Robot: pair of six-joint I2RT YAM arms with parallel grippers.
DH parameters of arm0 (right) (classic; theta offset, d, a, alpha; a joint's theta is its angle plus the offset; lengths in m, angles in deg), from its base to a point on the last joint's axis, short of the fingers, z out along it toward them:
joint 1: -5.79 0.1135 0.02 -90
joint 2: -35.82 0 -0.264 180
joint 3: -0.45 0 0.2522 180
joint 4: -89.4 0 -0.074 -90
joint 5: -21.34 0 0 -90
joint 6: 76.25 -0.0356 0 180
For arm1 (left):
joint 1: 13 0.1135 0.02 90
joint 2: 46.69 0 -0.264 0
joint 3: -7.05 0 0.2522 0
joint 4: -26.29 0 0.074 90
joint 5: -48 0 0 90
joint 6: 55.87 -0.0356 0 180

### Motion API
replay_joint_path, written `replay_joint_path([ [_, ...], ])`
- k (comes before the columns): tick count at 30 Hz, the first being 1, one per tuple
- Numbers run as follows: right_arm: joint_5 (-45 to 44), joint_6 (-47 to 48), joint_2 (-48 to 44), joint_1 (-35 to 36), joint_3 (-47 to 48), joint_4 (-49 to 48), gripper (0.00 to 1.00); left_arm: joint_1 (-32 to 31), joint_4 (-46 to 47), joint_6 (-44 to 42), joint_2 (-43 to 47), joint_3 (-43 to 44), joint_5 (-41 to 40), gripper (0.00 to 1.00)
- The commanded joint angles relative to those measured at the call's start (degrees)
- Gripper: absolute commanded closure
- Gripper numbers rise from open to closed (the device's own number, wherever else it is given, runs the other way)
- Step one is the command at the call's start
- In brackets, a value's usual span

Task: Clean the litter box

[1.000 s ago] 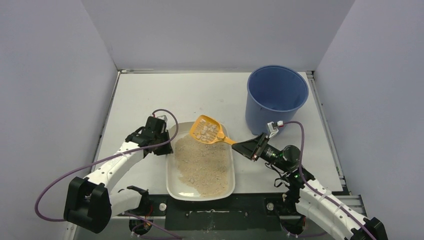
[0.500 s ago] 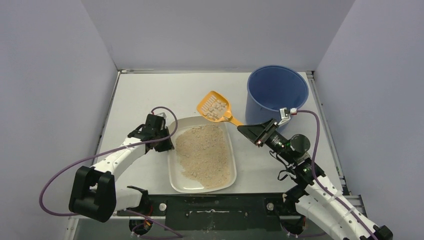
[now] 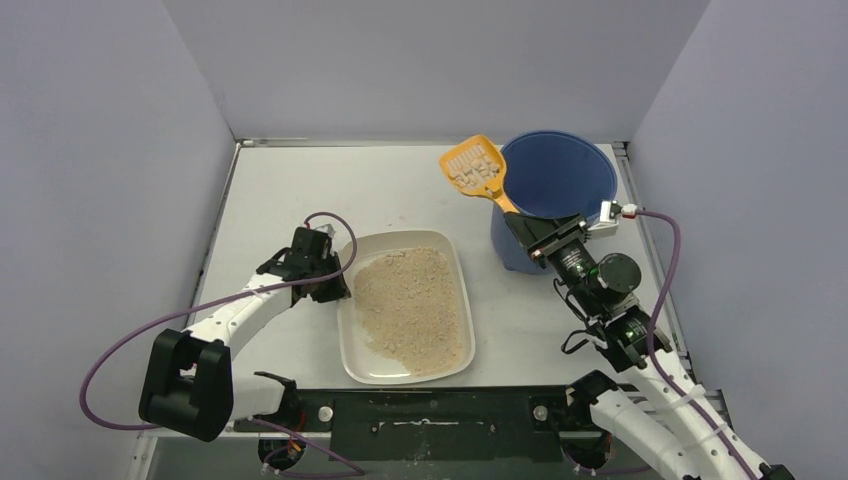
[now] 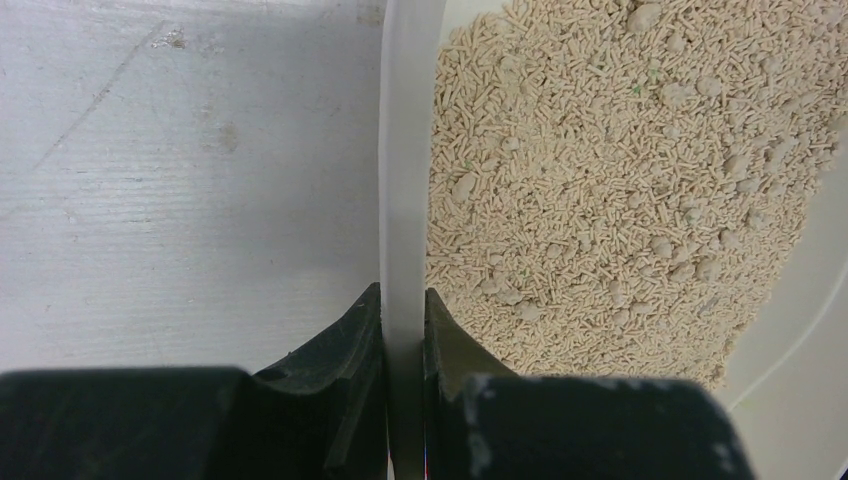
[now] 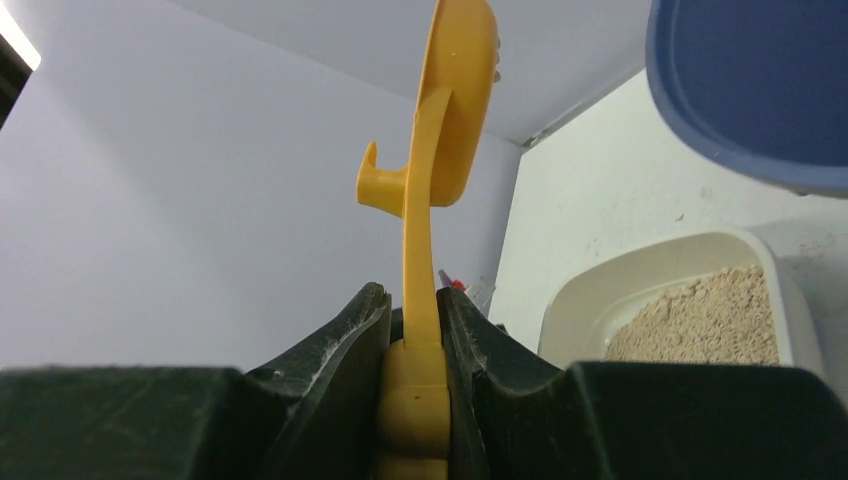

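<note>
Left wrist: left gripper (image 4: pixel 402 300) is pinching the litter box (image 4: pixel 405 150) rim, one finger outside, one inside.
Right wrist: right gripper (image 5: pixel 413 300) is clamping the orange scoop (image 5: pixel 455 100) handle; blue bucket (image 5: pixel 750 80) sitting right of fingertips.

I count one litter box (image 3: pixel 400 240) in the lower middle of my overhead view. There is one blue bucket (image 3: pixel 560 180) at the upper right and one orange scoop (image 3: pixel 475 168) just left of its rim. Pale clumps lie in the scoop, too small for me to number. I have two grippers, the left gripper (image 3: pixel 335 288) and the right gripper (image 3: pixel 525 232). There are two purple cables, the left cable (image 3: pixel 325 214) and the right cable (image 3: pixel 678 245).
</note>
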Motion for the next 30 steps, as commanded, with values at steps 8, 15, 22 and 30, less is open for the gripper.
replay_joint_path([
  [8,-22.02,6.54,-4.07,-0.42,12.84,17.95,1.00,0.45,7.52,1.62,0.27,1.38,7.38,1.00],
  [15,-30.23,12.53,-5.82,-0.37,17.74,29.61,1.00,0.45,7.57,1.84,-0.70,1.51,8.05,1.00],
  [22,-35.55,18.81,-4.91,-0.21,22.31,39.66,1.00,0.53,7.17,2.22,-1.75,1.52,8.04,0.96],
  [30,-38.62,30.35,1.95,0.12,29.92,48.02,1.00,0.49,6.14,2.16,-2.46,1.47,7.42,0.83],
])
